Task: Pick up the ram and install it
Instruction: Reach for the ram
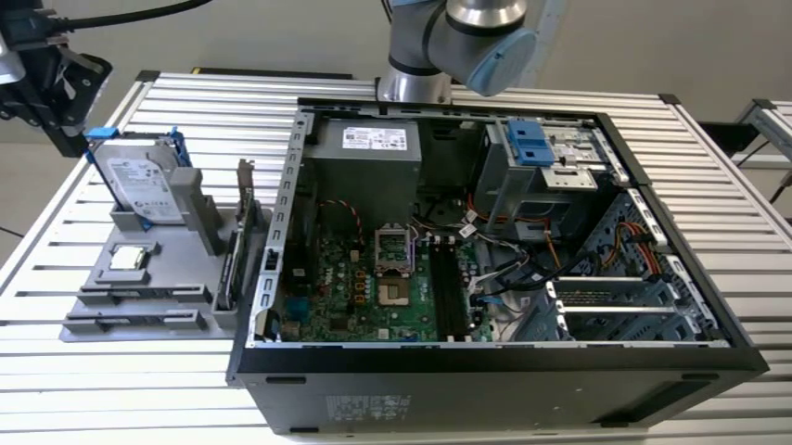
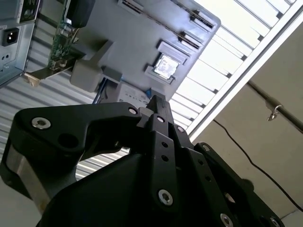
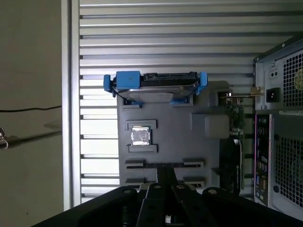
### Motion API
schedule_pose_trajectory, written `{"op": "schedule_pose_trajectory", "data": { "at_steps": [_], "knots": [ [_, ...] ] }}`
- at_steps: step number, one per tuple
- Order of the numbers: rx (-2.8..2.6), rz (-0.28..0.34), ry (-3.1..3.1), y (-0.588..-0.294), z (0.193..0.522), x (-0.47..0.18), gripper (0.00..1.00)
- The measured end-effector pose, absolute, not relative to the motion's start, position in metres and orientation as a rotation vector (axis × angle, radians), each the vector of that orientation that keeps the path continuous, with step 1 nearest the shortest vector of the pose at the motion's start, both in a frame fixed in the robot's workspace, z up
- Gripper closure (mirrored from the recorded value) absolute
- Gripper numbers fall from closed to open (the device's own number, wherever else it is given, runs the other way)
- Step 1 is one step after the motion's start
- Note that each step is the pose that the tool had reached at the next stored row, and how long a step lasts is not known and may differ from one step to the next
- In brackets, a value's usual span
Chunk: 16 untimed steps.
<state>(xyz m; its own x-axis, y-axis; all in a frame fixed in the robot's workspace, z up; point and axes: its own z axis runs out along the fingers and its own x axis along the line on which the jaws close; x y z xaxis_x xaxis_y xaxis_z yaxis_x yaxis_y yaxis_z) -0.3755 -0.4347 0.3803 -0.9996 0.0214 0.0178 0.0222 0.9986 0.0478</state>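
Gripper (image 1: 62, 130) hangs above the grey holder (image 1: 173, 271), off the end where the hard drive (image 1: 134, 181) stands in its blue frame. In both wrist views the fingers (image 2: 156, 101) lie together, tips meeting, and no part shows between them; the gripper (image 3: 166, 176) carries nothing visible.

Seen in the first wrist view:
- holder (image 3: 189, 142) well below the tool
- hard drive (image 3: 156, 87) at one end of the holder
- processor chip (image 3: 140, 135) in a square pocket mid-holder
- two long grooved rails (image 3: 135, 164) at the other end
- expansion card (image 3: 234, 118) upright along the holder's edge

Open computer case (image 1: 495, 389) sits just beside the holder on the expansion-card side. Both rest on the slatted table (image 1: 730, 204).

Ram: cannot pick it out for certain. The likeliest place is the two long grooved rails of the holder. Cannot tell whether a stick sits in them or the rails are bare. The holder's rails show grey with dark grooves.
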Motion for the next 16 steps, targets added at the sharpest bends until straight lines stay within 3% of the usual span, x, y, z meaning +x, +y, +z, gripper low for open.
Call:
{"op": "schedule_pose_trajectory", "data": {
  "at_steps": [16],
  "knots": [
    [-0.034, -0.075, -3.115, -0.4387, 0.3784, -0.3755, 1.0]
  ]
}}
